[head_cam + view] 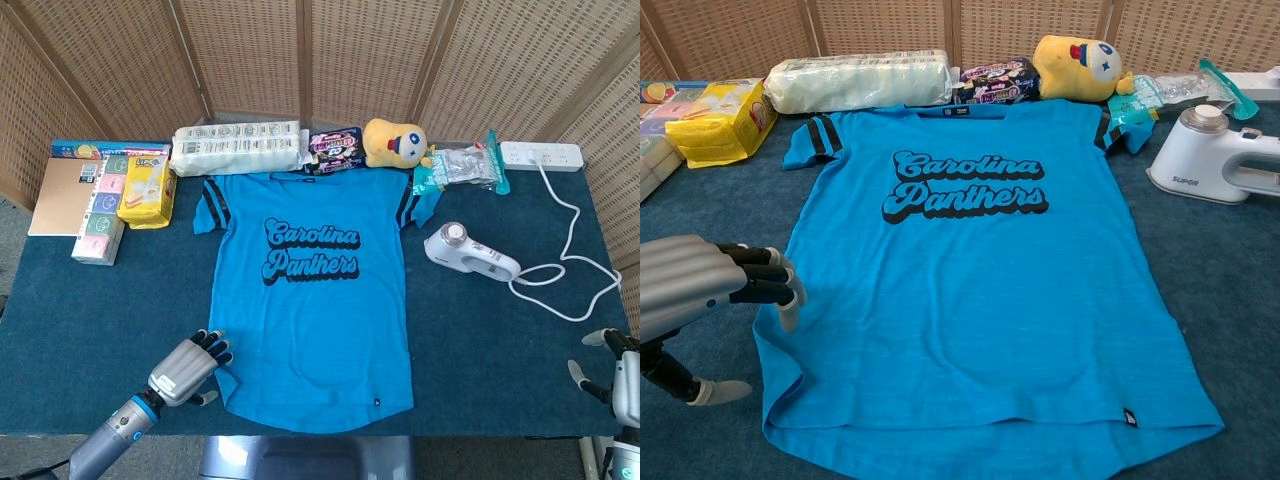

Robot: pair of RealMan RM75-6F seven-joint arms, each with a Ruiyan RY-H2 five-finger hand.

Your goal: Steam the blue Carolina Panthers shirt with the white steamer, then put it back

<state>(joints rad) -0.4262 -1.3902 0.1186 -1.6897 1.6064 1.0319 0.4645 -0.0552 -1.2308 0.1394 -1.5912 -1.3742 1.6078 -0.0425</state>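
On the tabletop (60,300) centre, the shirt (312,290) lies flat, print up, collar toward 12 o'clock, hem toward the near edge. Steamer (470,254) rests on its side at 3 o'clock of the shirt, just off the sleeve, cord trailing right; untouched. Left hand (186,366) at 7 o'clock of the shirt, fingers (768,272) loosely spread and holding nothing, tips at the shirt's left edge; contact with the cloth cannot be told. Right hand (612,372) at the table's 4 o'clock corner, well apart from the steamer, mostly cut off; fingers apparently apart and empty. Judged step: shirt laid out, steaming not begun. Next move calls for the left hand to straighten the shirt's lower left edge.
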